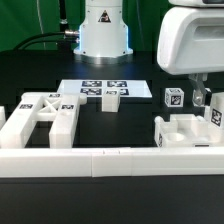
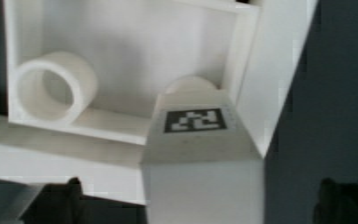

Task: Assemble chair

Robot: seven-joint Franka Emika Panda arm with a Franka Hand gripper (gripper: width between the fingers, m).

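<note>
Jaws wide apart, the gripper [image 1: 204,102] hangs over the boxy chair panel [image 1: 186,132] at the exterior view's right; in the wrist view we see its tagged upright [image 2: 197,120] between the fingers, untouched. Cross-braced frame [image 1: 40,116] lies left, small leg [image 1: 112,98] by the marker board [image 1: 68,92], second leg [image 1: 173,97] near the gripper

The glossy white robot arm [image 1: 195,40] hung low at the exterior view's right, wrist pointing down. Its dark-tipped two-finger gripper [image 1: 205,98] stood spread fully wide
</note>
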